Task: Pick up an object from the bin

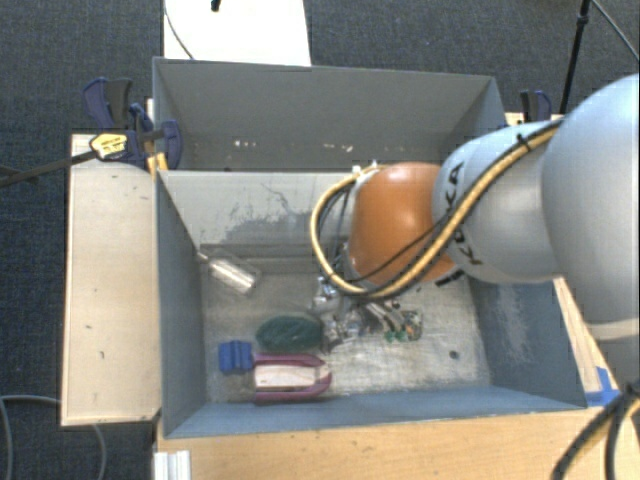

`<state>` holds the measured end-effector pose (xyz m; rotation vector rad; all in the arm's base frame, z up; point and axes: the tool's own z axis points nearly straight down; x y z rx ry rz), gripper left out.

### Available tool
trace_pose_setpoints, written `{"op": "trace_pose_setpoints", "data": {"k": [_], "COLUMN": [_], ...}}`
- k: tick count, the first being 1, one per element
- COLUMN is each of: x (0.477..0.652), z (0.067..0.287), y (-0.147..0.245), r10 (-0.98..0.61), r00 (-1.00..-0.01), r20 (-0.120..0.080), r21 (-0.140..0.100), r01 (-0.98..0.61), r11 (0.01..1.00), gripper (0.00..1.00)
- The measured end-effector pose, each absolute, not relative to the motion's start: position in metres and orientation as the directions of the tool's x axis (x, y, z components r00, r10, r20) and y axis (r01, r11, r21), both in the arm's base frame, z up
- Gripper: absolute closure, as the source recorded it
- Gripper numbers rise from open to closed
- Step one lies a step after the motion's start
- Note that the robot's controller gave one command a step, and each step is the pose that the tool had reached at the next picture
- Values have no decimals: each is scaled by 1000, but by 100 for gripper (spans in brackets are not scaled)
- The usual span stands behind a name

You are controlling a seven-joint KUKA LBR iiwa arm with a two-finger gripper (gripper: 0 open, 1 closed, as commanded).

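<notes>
My gripper (336, 316) reaches down under the arm's orange cover to the middle of the bin floor. Just to its left, close against it, lies a dark green rounded thing (289, 332). To its right is a small cluster of green and white pieces (399, 326), partly hidden by the gripper. In front of the green thing a maroon case with a white face (290, 375) lies flat near the front wall.
A small blue block (235, 356) sits at the left end of the maroon case. A clear plastic tube (231, 274) lies towards the left wall. A tiny dark speck (453, 353) is on the floor at the right. The arm covers part of the bin's right half.
</notes>
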<state>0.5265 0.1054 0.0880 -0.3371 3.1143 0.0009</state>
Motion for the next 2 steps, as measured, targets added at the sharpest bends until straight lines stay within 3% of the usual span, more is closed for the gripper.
{"op": "trace_pose_setpoints", "data": {"k": [1,2], "x": [519,591], "z": [188,255], "y": [109,158], "r10": [-214,-510], "r00": [-977,-860], "r20": [-10,-11], "r21": [0,-2], "r01": [-214,-510], "r11": [977,860], "gripper": [100,100]}}
